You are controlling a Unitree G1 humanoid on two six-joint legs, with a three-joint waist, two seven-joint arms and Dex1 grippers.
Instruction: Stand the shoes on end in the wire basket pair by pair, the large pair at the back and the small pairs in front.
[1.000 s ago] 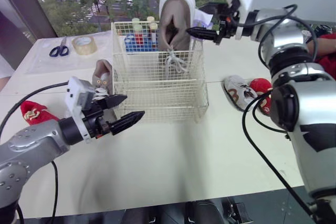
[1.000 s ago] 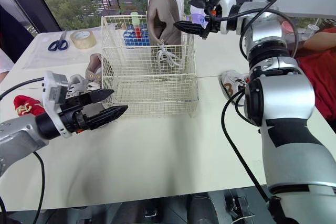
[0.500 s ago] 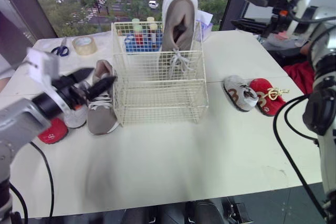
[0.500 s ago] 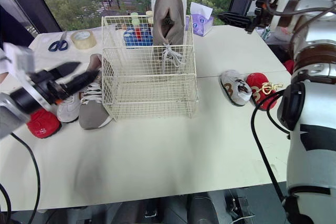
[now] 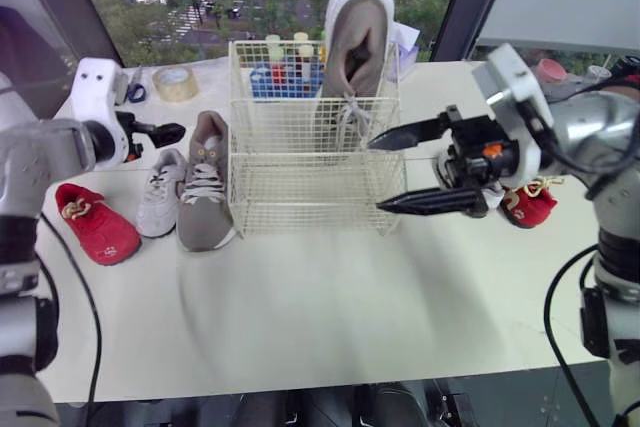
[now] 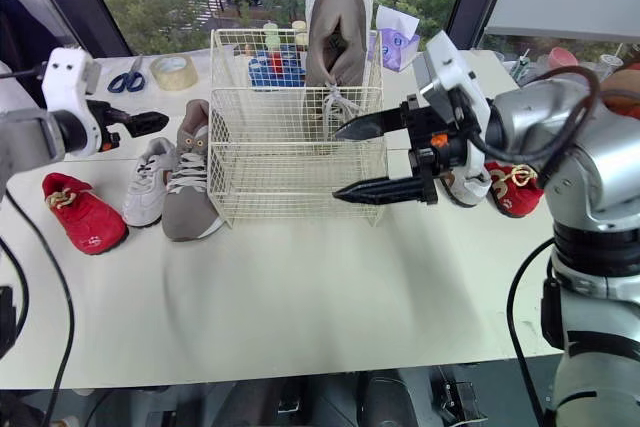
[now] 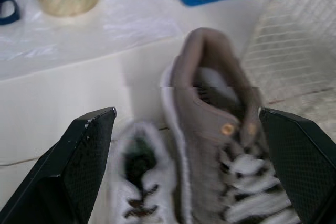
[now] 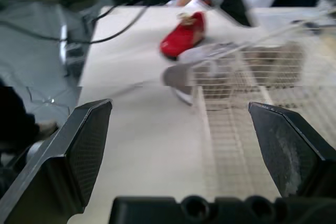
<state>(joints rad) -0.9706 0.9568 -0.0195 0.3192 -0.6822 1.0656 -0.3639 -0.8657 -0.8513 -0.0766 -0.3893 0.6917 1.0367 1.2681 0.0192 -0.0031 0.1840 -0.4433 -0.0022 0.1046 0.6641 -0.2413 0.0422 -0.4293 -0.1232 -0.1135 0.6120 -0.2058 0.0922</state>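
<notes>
A wire basket (image 5: 312, 182) stands mid-table with one large taupe shoe (image 5: 358, 37) on end in its back right corner. Its mate (image 5: 205, 182) lies left of the basket, beside a small white shoe (image 5: 160, 192) and a small red shoe (image 5: 95, 225). To the right of the basket lie a small grey shoe (image 6: 465, 185) and another red shoe (image 6: 515, 190). My right gripper (image 5: 374, 176) is open at the basket's front right corner, holding nothing. My left gripper (image 6: 150, 122) hangs open and empty above the taupe shoe's heel (image 7: 210, 61).
Behind the basket are a blue box of bottles (image 5: 275, 77) and a tissue pack (image 6: 398, 37). A tape roll (image 5: 175, 82) and scissors (image 6: 125, 77) lie at the back left. A pink cup (image 5: 550, 69) stands at the back right. The table's front half is bare.
My right gripper left the standing shoe, swung out to the right, then came down to the basket's front right corner. My left gripper drew back leftward over the shoes. The camera shifted.
</notes>
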